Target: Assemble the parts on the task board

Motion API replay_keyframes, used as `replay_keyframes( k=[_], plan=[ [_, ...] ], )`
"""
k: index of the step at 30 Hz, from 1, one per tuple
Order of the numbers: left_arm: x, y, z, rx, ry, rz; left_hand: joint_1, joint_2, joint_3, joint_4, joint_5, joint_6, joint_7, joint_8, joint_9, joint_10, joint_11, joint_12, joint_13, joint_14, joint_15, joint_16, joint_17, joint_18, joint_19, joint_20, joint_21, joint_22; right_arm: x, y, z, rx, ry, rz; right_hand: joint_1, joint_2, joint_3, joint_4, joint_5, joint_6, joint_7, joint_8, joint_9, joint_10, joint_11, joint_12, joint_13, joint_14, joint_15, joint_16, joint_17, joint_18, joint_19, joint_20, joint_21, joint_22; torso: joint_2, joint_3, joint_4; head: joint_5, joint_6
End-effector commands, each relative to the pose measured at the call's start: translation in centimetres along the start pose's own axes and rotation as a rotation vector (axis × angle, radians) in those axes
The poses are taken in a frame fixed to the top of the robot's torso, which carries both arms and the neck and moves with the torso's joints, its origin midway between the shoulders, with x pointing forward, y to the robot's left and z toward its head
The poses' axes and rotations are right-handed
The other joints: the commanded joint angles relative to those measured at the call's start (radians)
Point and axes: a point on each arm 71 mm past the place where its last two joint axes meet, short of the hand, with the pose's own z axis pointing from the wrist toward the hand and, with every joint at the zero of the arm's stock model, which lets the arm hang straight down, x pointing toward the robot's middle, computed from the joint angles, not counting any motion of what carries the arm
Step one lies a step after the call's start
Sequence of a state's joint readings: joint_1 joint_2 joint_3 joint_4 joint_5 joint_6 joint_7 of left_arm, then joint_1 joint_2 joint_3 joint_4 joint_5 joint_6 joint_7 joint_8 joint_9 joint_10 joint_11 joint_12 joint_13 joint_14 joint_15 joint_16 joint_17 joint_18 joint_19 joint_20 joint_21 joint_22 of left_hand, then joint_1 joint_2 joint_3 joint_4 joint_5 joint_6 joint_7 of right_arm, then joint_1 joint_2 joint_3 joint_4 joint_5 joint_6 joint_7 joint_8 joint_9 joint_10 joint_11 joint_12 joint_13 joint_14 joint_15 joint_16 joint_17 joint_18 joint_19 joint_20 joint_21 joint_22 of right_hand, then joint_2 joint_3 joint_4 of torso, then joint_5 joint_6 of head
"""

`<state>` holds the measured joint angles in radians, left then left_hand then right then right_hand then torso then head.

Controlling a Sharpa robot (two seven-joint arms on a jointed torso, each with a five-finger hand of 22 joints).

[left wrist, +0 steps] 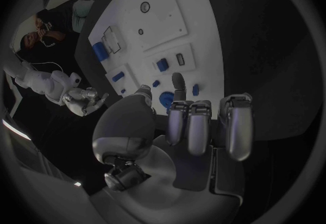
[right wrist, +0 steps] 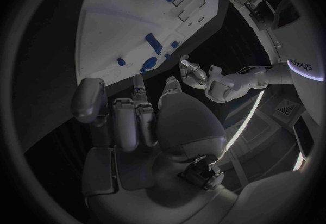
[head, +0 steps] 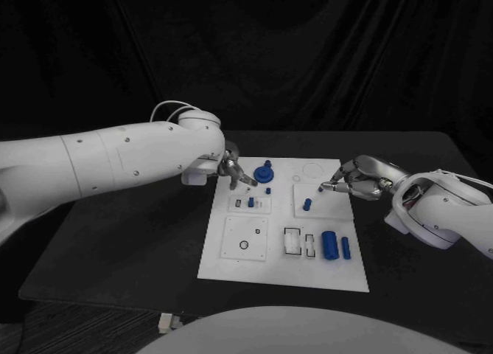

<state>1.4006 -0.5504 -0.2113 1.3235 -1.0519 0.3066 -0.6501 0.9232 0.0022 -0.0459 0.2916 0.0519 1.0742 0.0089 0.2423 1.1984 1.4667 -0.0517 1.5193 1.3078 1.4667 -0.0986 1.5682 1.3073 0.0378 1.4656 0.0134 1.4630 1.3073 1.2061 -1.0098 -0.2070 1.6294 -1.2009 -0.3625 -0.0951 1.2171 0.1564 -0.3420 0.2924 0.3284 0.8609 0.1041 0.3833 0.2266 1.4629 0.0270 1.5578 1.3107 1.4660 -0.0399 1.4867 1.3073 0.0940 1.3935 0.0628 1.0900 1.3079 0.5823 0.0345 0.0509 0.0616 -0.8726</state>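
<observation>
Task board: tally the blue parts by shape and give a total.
Round part: 1
Small pegs: 5
Long cylinders: 2
Total: 8

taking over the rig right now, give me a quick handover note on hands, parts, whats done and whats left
Left hand: hovers over the far left of the task board, beside the round blue part; holds nothing that I can see.
Right hand: at the board's far right edge, fingers curled, fingertips toward the board; I cannot tell whether it pinches anything.
Parts: the round blue part stands at the far end; small blue pieces sit in the middle plates; a blue cylinder and a blue bar lie loose near the right.
Done: some small pieces look seated.
Left: cylinder and bar likely still need placing.
</observation>
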Motion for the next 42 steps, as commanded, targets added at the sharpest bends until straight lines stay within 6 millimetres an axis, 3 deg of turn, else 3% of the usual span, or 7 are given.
replay_keyframes(
  k=[1, 2, 5, 12, 21, 26, 42],
  plan=[
    [-1.0, -0.1, -1.0, 0.065, -0.08, -0.023, 0.039, 0.021, -0.014, 0.0, 0.004, 0.012, -0.002, 0.014, 0.01, 0.104, -0.011, 0.051, 0.263, 0.104, -0.011, 0.003, 0.263, -0.019, 0.076, -0.009, 0.026, 0.24, -0.1, 0.2, -0.1, -0.023, -0.029, 0.003, -0.006, 0.003, -0.008, 0.0, 0.0, -0.002, -0.005, 0.004, 0.001, 0.089, -0.005, -0.003, 0.236, 0.063, -0.006, -0.004, 0.091, 0.005, -0.002, 0.0, 0.0, 0.106, 0.0, -0.0002, -0.0005, 0.0, 0.0],
    [-1.4, 0.2, -1.3, 0.07, -0.091, -0.027, 0.056, 0.044, -0.045, 0.006, 0.011, 0.013, -0.007, 0.021, 0.014, 0.104, -0.01, 0.051, 0.263, 0.104, -0.012, 0.003, 0.263, -0.024, 0.083, -0.013, 0.047, 0.245, -0.2, 0.3, -0.2, -0.033, -0.036, 0.004, -0.006, 0.003, -0.008, 0.0, 0.0, -0.002, -0.005, 0.004, 0.001, 0.089, -0.005, -0.003, 0.236, 0.063, -0.006, -0.004, 0.091, 0.005, -0.002, 0.0, 0.0, 0.106, 0.001, -0.0001, -0.0006, 0.001, 0.0],
    [-2.1, 0.7, -1.4, 0.065, -0.087, -0.021, 0.081, 0.06, -0.066, 0.0, 0.054, 0.017, -0.005, 0.022, 0.011, 0.104, -0.013, 0.051, 0.263, 0.104, -0.013, 0.003, 0.263, -0.024, 0.083, -0.011, 0.049, 0.246, -0.2, 0.5, -0.2, -0.05, -0.05, 0.006, -0.009, 0.003, -0.011, 0.0, -0.001, 0.0, -0.005, 0.005, 0.002, 0.091, -0.005, -0.001, 0.238, 0.065, -0.006, 0.0, 0.097, 0.003, 0.001, 0.0, 0.007, 0.109, 0.0, 0.0006, -0.0005, 0.005, 0.0],
    [-3.3, 1.7, 0.0, 0.036, -0.068, -0.021, 0.107, 0.077, -0.09, -0.001, 0.075, 0.005, 0.001, -0.003, -0.016, 0.104, -0.008, 0.051, 0.263, 0.104, -0.008, 0.003, 0.263, -0.023, 0.081, -0.008, 0.044, 0.244, -0.3, 0.8, -0.4, -0.075, -0.069, 0.01, -0.013, 0.003, -0.014, 0.0, -0.002, 0.002, -0.006, 0.006, 0.003, 0.092, -0.006, -0.001, 0.239, 0.065, -0.006, 0.0, 0.098, 0.003, 0.002, 0.0, 0.01, 0.11, 0.0, 0.0005, 0.0004, -0.002, 0.0],
    [-2.7, 2.2, 2.9, 0.004, -0.036, -0.047, 0.182, 0.078, -0.097, -0.006, 0.094, 0.014, 0.002, -0.014, -0.037, 0.104, -0.005, 0.051, 0.263, 0.104, -0.005, 0.003, 0.263, -0.022, 0.078, -0.004, 0.04, 0.243, -0.2, 0.9, -0.2, -0.073, -0.057, 0.009, -0.014, 0.003, -0.015, 0.0, -0.002, 0.002, -0.006, 0.006, 0.003, 0.09, -0.006, -0.002, 0.237, 0.065, -0.007, 0.0, 0.097, 0.003, 0.002, 0.0, 0.008, 0.11, 0.007, -0.0016, -0.0008, 0.004, 0.0],
    [-2.2, 2.4, 4.4, -0.017, -0.026, -0.063, 0.227, 0.077, -0.094, -0.004, 0.149, 0.016, 0.003, -0.019, -0.048, 0.104, -0.004, 0.051, 0.263, 0.104, -0.004, 0.003, 0.263, -0.021, 0.076, -0.003, 0.037, 0.242, -0.1, 1.0, -0.2, -0.072, -0.053, 0.009, -0.014, 0.003, -0.015, -0.001, -0.001, 0.002, -0.006, 0.006, 0.003, 0.09, -0.006, -0.002, 0.237, 0.065, -0.007, -0.001, 0.097, 0.003, 0.003, 0.0, 0.009, 0.11, 0.005, -0.0015, 0.0, 0.0, 0.0],
    [-1.9, 2.5, 5.8, -0.048, 0.003, -0.068, 0.239, 0.072, -0.099, -0.003, 0.157, 0.014, 0.005, -0.019, -0.048, 0.104, -0.002, 0.051, 0.263, 0.104, -0.001, 0.003, 0.263, -0.017, 0.067, 0.0, 0.019, 0.236, -0.1, 0.9, -0.1, -0.067, -0.05, 0.007, -0.014, 0.003, -0.016, -0.001, -0.001, 0.001, -0.006, 0.006, 0.003, 0.089, -0.006, -0.003, 0.236, 0.065, -0.007, -0.001, 0.096, 0.003, 0.002, 0.0, 0.008, 0.11, 0.003, -0.0014, -0.0008, 0.0, 0.0]
  ],
)
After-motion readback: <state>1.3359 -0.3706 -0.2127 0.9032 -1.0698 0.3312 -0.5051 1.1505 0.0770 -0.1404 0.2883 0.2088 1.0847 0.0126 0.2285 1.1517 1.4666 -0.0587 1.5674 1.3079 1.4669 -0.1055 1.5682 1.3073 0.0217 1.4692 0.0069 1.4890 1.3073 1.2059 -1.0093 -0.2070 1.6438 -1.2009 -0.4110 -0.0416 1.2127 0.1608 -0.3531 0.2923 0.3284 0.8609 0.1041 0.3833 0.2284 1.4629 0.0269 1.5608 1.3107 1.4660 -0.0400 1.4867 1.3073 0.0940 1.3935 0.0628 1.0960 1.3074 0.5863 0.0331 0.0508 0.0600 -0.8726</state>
